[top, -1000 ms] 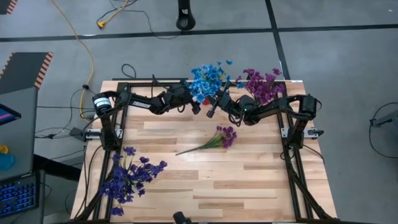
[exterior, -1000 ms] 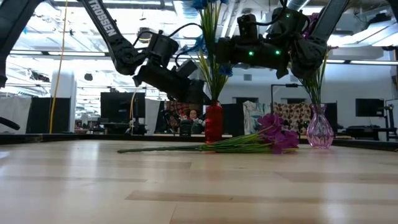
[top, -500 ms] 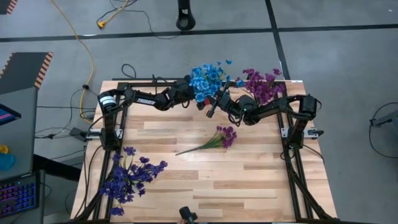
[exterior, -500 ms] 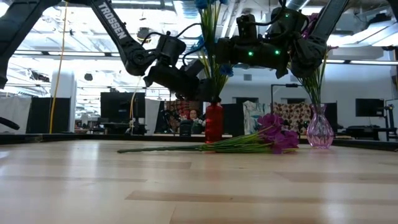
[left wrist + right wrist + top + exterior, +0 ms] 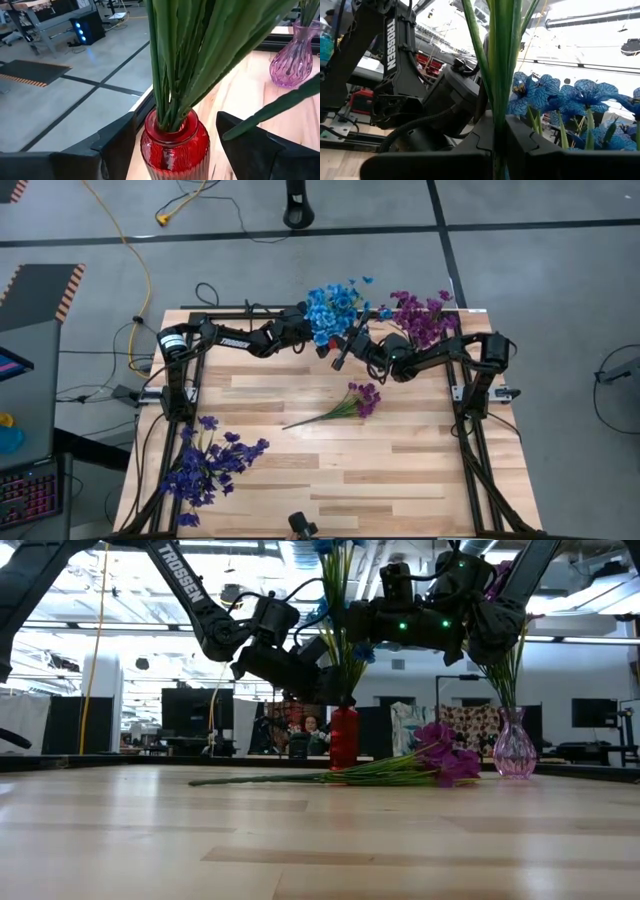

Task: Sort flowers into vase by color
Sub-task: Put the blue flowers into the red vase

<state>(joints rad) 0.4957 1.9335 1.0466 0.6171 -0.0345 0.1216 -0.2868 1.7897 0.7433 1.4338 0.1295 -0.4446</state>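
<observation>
The blue flowers (image 5: 330,308) stand upright with their green stems in a red vase (image 5: 343,737) at the table's far edge. My right gripper (image 5: 352,620) is shut on those stems, well above the vase. My left gripper (image 5: 175,120) is open, with one finger on each side of the red vase (image 5: 175,147) near its neck and a small gap at both sides. A loose magenta flower (image 5: 350,402) lies flat on the table's middle. The dark indigo flowers (image 5: 210,465) lie in a heap at the near left corner. My right gripper pinches the blue flowers' green stem bundle (image 5: 500,100) between its two fingers (image 5: 485,142), below the blossoms. The fingers come in level from the table's right side and lie across the upright stems. The stems run down into the red vase's mouth.
A purple glass vase (image 5: 514,745) holding magenta flowers (image 5: 420,318) stands right of the red vase on the far edge. A black frame rail (image 5: 230,312) runs along that far edge. Bare wood (image 5: 400,460) lies between the loose flower and the near edge.
My left gripper has moved toward the far edge and slightly up, closing in on the red vase and the blue stems, and has since held still. The right gripper and the flowers have kept their places.
</observation>
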